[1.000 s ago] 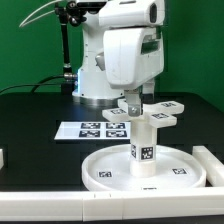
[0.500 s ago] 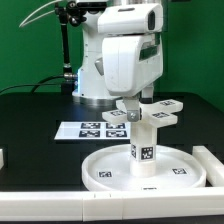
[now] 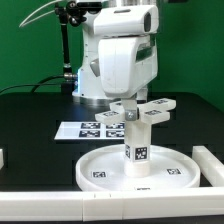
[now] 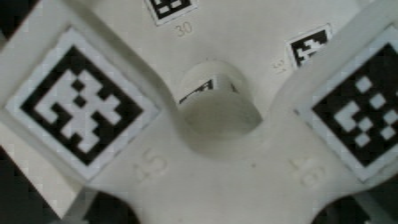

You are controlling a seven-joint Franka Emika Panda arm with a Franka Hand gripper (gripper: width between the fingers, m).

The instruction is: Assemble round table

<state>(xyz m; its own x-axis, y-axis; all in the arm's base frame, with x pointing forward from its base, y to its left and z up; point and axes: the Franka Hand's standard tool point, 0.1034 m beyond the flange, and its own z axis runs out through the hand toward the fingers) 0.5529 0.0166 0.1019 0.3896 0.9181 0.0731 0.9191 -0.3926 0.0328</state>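
- Round table, white plastic w/ small black square tags: large rimmed round disc lies at 6 o'clock in exterior view. Short thick cylinder post stands upright on it, cross-shaped foot on top of post.
- Change vs 1 s ago: disc, post, foot + gripper all sit a bit further toward 9 o'clock. Stack shifts as one, so parts prob. seated together; fastening the foot is likely the step in hand.
- Gripper right over foot. Only one finger shows and wrist view shows foot close up w/ post + disc below, so can't tell if clamped.
- Count: 1 disc, 1 post, 1 foot, 1 marker board at 9 o'clock of post.
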